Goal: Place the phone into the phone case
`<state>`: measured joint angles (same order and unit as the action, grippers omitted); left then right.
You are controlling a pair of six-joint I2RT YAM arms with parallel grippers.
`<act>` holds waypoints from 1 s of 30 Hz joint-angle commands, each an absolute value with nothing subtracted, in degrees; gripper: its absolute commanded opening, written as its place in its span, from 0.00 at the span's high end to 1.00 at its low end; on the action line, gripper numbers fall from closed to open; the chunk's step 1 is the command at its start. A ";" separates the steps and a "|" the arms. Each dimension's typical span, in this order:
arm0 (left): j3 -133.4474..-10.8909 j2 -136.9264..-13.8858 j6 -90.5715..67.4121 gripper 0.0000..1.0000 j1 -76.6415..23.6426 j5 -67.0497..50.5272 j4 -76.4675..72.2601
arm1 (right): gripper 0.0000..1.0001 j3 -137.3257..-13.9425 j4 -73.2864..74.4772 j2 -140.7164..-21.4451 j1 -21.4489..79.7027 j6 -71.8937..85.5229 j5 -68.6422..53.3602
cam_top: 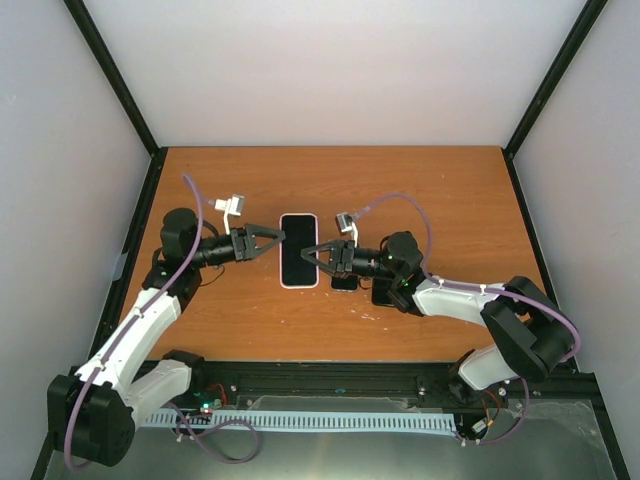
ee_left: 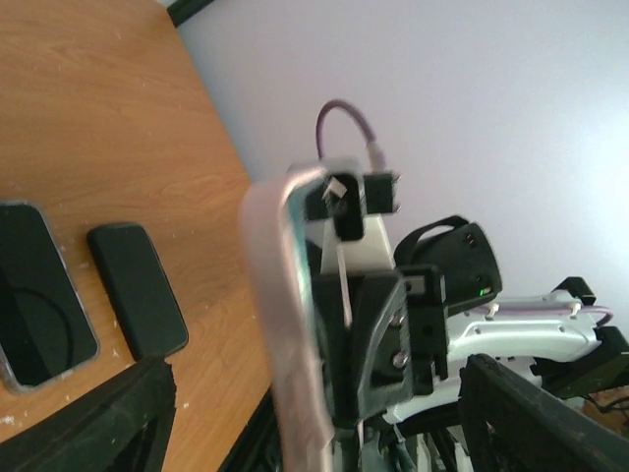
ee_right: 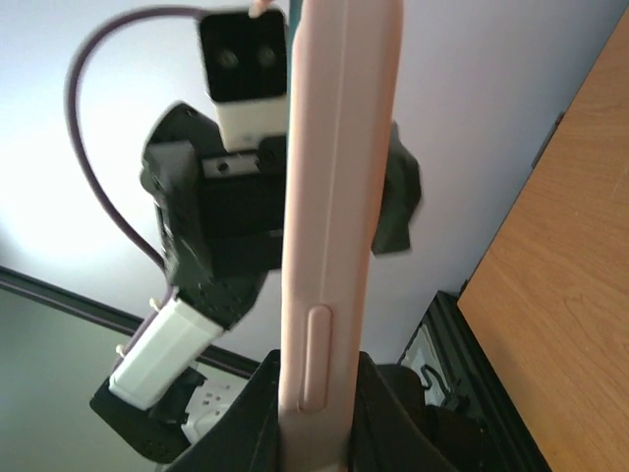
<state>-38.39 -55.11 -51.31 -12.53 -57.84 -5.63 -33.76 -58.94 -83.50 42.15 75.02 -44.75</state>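
The pink phone case [cam_top: 298,217] is seen flat-on in the top view at mid-table, and the phone [cam_top: 298,252] shows as a dark screen inside its rim. My right gripper [cam_top: 314,255] is shut on the case's right edge. In the right wrist view the case [ee_right: 339,197] runs up edge-on, side button showing, from between the right gripper [ee_right: 316,418]. My left gripper [cam_top: 278,241] is open at the case's left edge. In the left wrist view the blurred case [ee_left: 285,324] stands inside the left gripper [ee_left: 319,393], touching neither of its wide-apart fingers [ee_left: 108,423].
Two more dark phone-shaped slabs lie on the wooden table under my right arm: one [cam_top: 345,283] [ee_left: 34,295] with a pale rim, the other [cam_top: 382,293] [ee_left: 138,290] plain black. Black frame posts and pale walls bound the table.
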 commanded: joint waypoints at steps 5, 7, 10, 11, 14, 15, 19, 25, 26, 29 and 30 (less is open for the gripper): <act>-33.28 -52.76 -55.66 0.20 -12.22 -62.99 -11.04 | 0.90 -39.23 -59.46 -81.63 42.45 72.05 -37.12; -32.74 -52.07 -56.06 0.21 -12.22 -63.44 -11.20 | 0.90 -39.90 -58.29 -81.65 42.45 71.54 -35.85; -32.46 -51.22 -55.99 0.28 -12.22 -63.87 -10.70 | 0.90 -40.53 -57.32 -81.75 42.45 71.14 -34.72; -32.49 -51.02 -56.06 0.32 -12.22 -63.89 -10.46 | 0.90 -40.64 -57.00 -81.76 42.45 70.94 -34.38; -32.65 -50.61 -55.48 0.49 -12.22 -63.13 -8.63 | 0.89 -40.63 -55.97 -81.51 42.38 70.50 -33.51; -32.73 -50.66 -55.22 0.60 -12.22 -62.89 -8.01 | 0.89 -40.69 -55.27 -81.28 42.44 70.14 -33.29; -33.17 -51.16 -54.53 0.82 -12.22 -62.29 -6.18 | 0.88 -40.91 -52.13 -80.48 42.45 68.30 -32.84; -36.35 -53.12 -50.88 0.98 -12.22 -60.22 -0.16 | 0.87 -41.45 -46.46 -79.38 42.45 65.12 -32.71; -36.65 -53.39 -50.89 0.98 -12.17 -60.18 -0.02 | 0.87 -41.48 -45.54 -79.18 42.45 64.57 -32.57; -36.78 -53.38 -51.69 0.89 -12.22 -60.28 -0.63 | 0.87 -41.17 -45.88 -78.81 42.44 64.93 -31.94; -36.55 -53.23 -52.23 0.81 -12.22 -60.29 -1.06 | 0.87 -41.20 -46.57 -78.88 42.45 65.33 -31.95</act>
